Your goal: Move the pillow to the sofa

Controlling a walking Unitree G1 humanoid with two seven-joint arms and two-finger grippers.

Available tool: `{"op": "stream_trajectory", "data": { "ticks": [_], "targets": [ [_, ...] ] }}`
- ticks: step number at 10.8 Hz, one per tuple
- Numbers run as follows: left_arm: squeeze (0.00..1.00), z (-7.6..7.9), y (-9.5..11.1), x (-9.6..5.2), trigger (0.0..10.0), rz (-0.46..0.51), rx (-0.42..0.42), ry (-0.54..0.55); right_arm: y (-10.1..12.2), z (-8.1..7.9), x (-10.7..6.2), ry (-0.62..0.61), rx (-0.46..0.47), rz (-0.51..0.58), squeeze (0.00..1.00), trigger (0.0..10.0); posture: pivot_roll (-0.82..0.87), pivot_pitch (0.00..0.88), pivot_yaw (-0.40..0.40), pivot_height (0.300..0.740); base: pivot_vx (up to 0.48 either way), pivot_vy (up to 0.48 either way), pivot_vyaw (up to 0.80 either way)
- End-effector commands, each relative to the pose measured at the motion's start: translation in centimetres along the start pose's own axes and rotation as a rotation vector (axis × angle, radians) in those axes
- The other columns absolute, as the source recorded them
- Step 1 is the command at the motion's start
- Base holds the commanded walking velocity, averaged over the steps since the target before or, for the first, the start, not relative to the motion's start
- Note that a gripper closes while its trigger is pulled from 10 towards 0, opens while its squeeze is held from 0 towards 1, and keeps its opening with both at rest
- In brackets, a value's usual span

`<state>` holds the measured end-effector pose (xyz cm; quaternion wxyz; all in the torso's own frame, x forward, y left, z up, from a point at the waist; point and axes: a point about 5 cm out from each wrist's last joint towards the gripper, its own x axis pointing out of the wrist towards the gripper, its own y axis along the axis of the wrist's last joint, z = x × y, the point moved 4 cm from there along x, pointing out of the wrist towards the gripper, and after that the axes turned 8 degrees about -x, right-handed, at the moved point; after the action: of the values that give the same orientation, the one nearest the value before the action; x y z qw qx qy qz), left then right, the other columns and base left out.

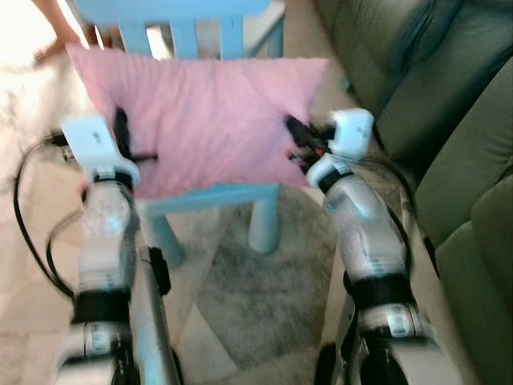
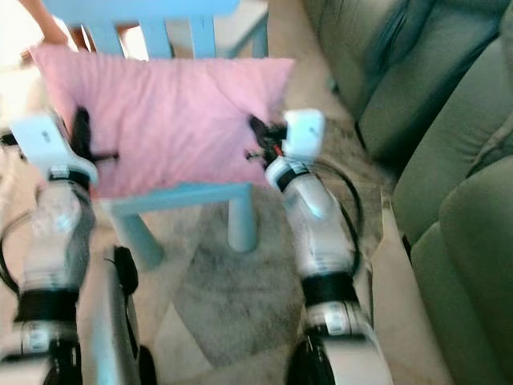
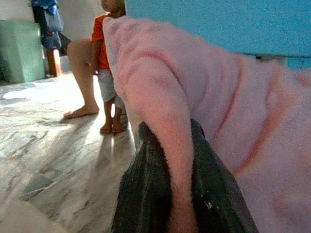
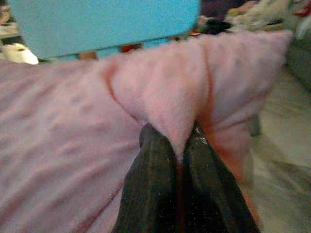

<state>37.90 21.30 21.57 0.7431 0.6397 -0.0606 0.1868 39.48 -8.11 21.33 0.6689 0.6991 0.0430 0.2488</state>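
- Left eye view: the pink pillow [image 1: 204, 120] is held up above the seat of the blue chair [image 1: 212, 196], in front of the chair's back. The left gripper [image 1: 127, 148] bites the pillow's left edge and the right gripper [image 1: 298, 143] bites its right edge, so both arms flank the chair. The green sofa [image 1: 449, 160] stands just to the right of the chair. The picture is blurred, so a further lift while the body sways could drag the pillow against the chair back.
- Right eye view: the same scene; the chair's front leg [image 2: 240, 216] stands on the grey tiled floor close to the right arm. Swinging toward the sofa could knock that arm against the chair or tip the light chair over.
- Left wrist view: the 2 black fingers [image 3: 146, 189] are clamped on a thin fold of pillow fabric at the chair's left side. Only a ridge of plush is pinched, so I judge it could slide out under the pillow's weight. A person's bare legs [image 3: 85, 82] stand on the floor beyond the chair; a wide swing that way is a risk.
- Right wrist view: the fingers [image 4: 155, 179] are closed tight on a peaked pinch of the pillow near its corner, below the chair's back. If 1 grip lets go first, the pillow would hang from the other and could drop short of the sofa.
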Motion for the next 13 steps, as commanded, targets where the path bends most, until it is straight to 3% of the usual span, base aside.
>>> {"op": "stream_trajectory", "data": {
  "ticks": [1,5,9,11,13],
  "targets": [
    [0.0,0.1,0.5,-0.4,0.0,0.02,0.026,-0.003,0.4,0.3,-0.5,-0.021,-0.029,0.009,0.0,0.0,-0.03,0.027,-0.004,0.3,0.0,0.0,0.0],
    [0.0,-1.2,-1.4,-3.7,0.0,-0.059,0.089,0.022,-0.5,0.9,-3.7,-0.11,-0.121,-0.033,0.0,0.0,-0.05,0.0,0.011,0.3,0.0,0.0,0.0],
    [0.0,-1.4,-6.2,-6.9,0.0,-0.258,0.078,-0.007,-3.5,3.6,-7.3,-0.273,-0.192,-0.191,0.0,0.0,-0.07,0.0,0.001,0.3,0.0,0.0,0.0],
    [0.0,-1.1,-7.1,-7.3,0.0,-0.277,0.056,-0.009,-3.2,3.8,-7.7,-0.299,-0.192,-0.184,0.0,0.0,-0.1,0.0,0.01,0.3,0.0,0.0,0.0],
    [0.0,-1.5,-6.2,-5.5,0.0,-0.23,0.036,0.015,-2.1,4.3,-7.1,-0.337,-0.169,-0.148,0.0,0.0,-0.11,0.0,0.015,0.3,0.0,0.0,0.0]
  ]
}}
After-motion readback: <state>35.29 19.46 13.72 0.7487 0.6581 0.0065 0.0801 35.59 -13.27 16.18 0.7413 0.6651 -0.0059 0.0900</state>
